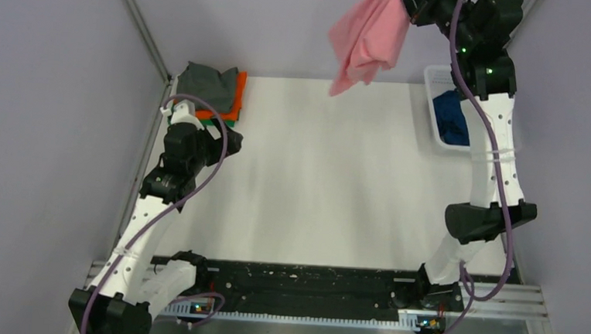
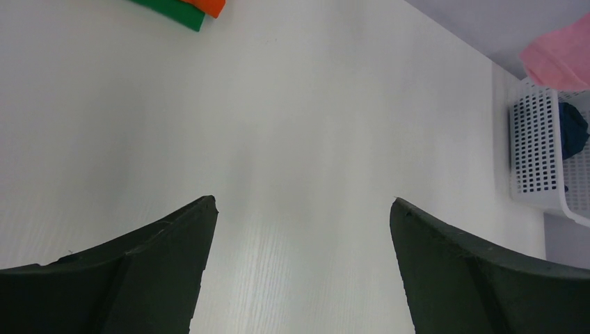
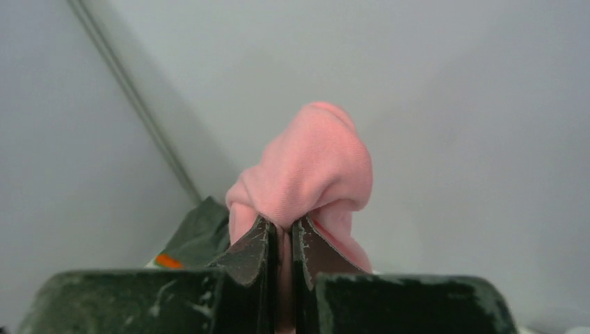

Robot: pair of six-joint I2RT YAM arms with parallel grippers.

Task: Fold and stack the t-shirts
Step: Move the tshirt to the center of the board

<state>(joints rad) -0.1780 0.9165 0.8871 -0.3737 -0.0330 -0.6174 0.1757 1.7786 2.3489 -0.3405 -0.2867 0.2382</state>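
The right gripper [image 3: 284, 224] is raised high at the top right of the overhead view. Its two fingers are pressed almost together on a bunched fold of the pink t-shirt [image 1: 368, 36]. The shirt hangs loose from that pinch, clear of the table [image 1: 315, 176], and its lowest corner dangles near the far edge of the tabletop in the overhead view. In the right wrist view the pink cloth bulges up over the fingertips.

A white lattice basket [image 2: 536, 153] stands at the far right of the table, just below and to the right of the hanging shirt in the overhead view. A dark blue t-shirt [image 1: 450, 118] lies crumpled inside it.

At the upper left of the overhead view, in the far left corner of the table, is a small pile. A grey t-shirt [image 1: 208, 84] lies on top, with an orange t-shirt [image 1: 240, 94] under it and a green t-shirt [image 2: 170, 12] at the bottom, showing only as a thin edge.

The left gripper [image 2: 303, 200] hovers well above the left side of the table, just in front of the pile. Its fingers are spread wide with only bare tabletop between them, and they hold nothing.
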